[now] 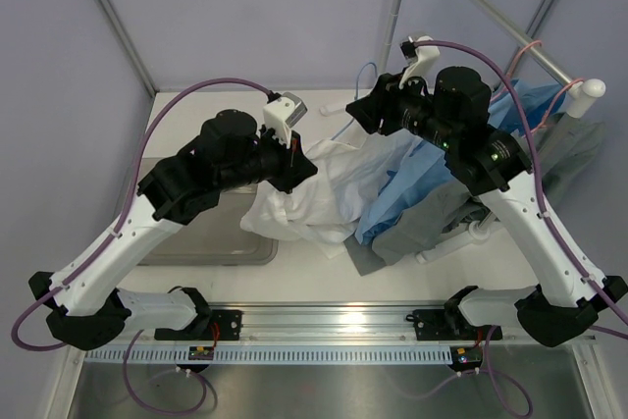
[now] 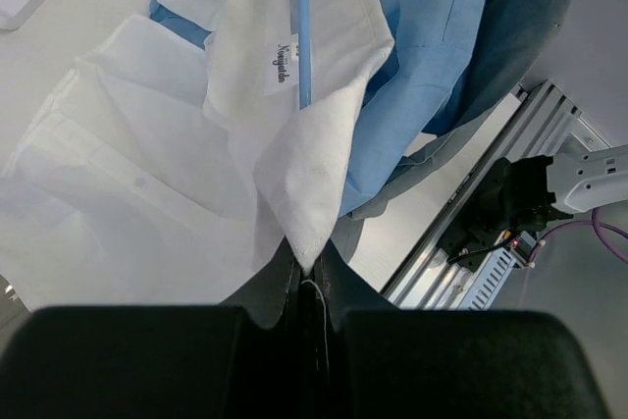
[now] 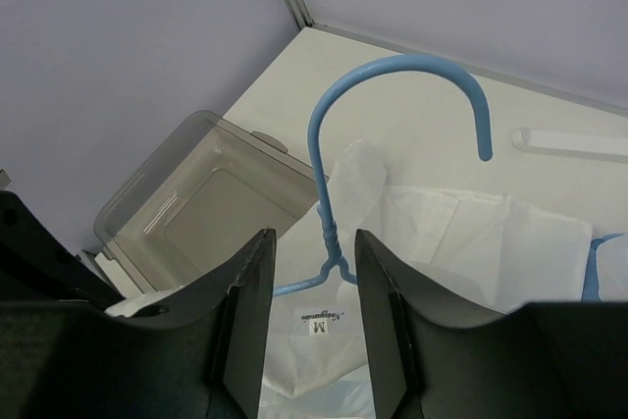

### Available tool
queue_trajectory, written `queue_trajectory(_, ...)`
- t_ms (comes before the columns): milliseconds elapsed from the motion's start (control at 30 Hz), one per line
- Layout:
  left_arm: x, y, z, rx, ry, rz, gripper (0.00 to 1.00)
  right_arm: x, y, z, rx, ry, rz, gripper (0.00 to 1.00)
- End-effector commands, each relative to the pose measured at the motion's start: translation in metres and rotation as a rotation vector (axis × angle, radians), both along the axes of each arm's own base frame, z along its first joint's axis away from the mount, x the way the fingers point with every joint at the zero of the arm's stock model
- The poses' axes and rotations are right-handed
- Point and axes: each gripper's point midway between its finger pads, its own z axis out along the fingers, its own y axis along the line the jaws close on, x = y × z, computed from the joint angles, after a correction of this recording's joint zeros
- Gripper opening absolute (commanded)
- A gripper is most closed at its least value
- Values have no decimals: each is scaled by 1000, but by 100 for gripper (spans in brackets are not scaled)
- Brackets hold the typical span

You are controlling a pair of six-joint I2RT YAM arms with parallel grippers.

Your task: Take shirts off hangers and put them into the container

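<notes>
While the white shirt (image 1: 314, 198) sits bunched at the middle of the table (image 1: 324, 282), you can see one folded corner of it pulled up to a point, with a small size label (image 2: 283, 61) showing near the collar. The blue hanger (image 3: 329, 242) is threaded inside it, and its hook stands clear above the cloth. Your left gripper (image 2: 309, 267) is pinched tight on that raised corner of the white shirt, fingers together with the fabric between them. Your right gripper (image 3: 314, 235) is partly open around the hanger's twisted neck; both fingers stand off it with a gap on each side, so it has hold of nothing. Just right of the white shirt, the blue shirt (image 1: 407, 183) drapes down from the rack pole (image 1: 510, 31). The grey shirt (image 1: 574, 144) hangs beside it, its lower end spilling onto the table toward the front. The pink hangers (image 1: 531, 46) hook over the pole. The tub (image 3: 196, 203) sits on the table to the left of the shirts, largely under your left arm in the overhead view, its near corner beside the white cloth. Bare tabletop runs behind the hook to the back wall (image 1: 245, 7), and a strip lies between the shirts and the front rail (image 1: 334, 321).
</notes>
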Motion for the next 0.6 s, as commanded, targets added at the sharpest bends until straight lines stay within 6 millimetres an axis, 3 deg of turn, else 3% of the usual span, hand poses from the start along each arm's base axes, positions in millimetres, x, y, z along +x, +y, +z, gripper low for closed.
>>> queue_trajectory(0,-6,-8,39,-114,-65,-45,0,3,2,13,13,-53,-7,46)
queue_trajectory(267,-13,-5,49,-138,-77,-65,0,11,12,8,24,-46,12,45)
queue_trajectory(300,-14,-6,49,-139,-74,-72,0,11,12,7,22,-43,10,40)
queue_trajectory(333,-14,-6,49,-139,-73,-75,0,11,13,6,20,-41,12,25)
queue_trajectory(367,-15,-7,48,-139,-71,-76,0,13,11,5,21,-34,-3,3)
queue_trajectory(433,-14,-6,46,-135,-68,-73,1,12,10,3,20,-34,-4,0)
queue_trajectory(467,-14,-6,42,-130,-62,-66,19,15,5,4,24,-41,-49,0)
queue_trajectory(567,-4,5,30,-86,-54,13,43,12,-10,17,36,-63,-112,0)
